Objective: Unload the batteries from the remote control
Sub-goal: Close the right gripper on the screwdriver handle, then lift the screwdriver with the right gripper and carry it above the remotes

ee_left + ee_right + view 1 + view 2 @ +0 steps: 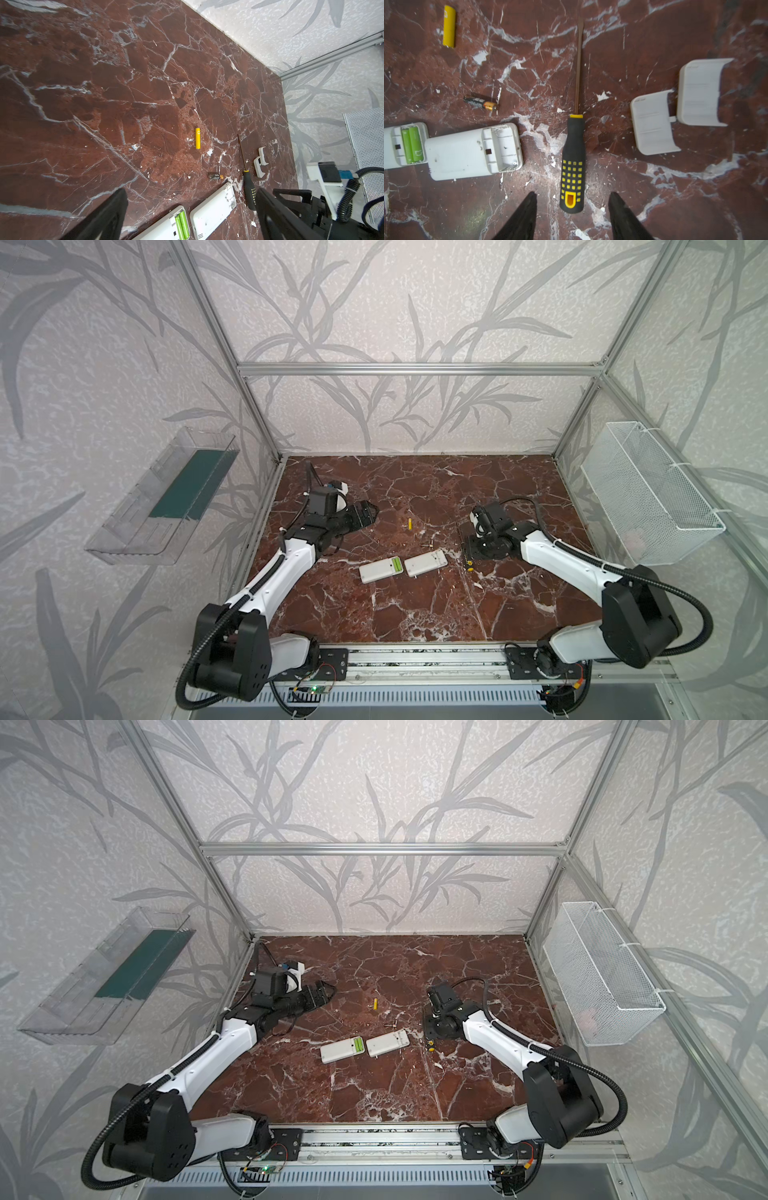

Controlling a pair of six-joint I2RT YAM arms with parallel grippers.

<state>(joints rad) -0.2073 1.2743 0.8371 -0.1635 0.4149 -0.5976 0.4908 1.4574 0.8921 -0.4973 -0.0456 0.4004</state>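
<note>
Because both covers (652, 122) lie off on one side of the screwdriver (573, 164) and the two remotes lie backs-up on its other side, the layout reads as a job half done. Just beside the handle, the empty remote (473, 150) shows a bare compartment. End to end with it, farther from the screwdriver, the loaded remote (376, 571) holds two green batteries (412, 144) side by side, which are what remains to be unloaded. A black battery (480, 102) and a yellow battery (449, 26) lie loose on the table (675, 197) on that same side, the black one near the shaft's base, the yellow one farther off, about level with the tip, parked clear of the work. Judging by its place, the screwdriver is the lever for the green pair: the right gripper (572, 193) hangs over the butt of its handle, fingers part-way spread on either side, touching nothing, the arm bent at the elbow with its wrist folded downward. Well away from the screwdriver, beyond the remotes, the left gripper (368, 515) hangs raised and tilted, aimed toward it, jaws wide and empty, its arm stretched forward.
</note>
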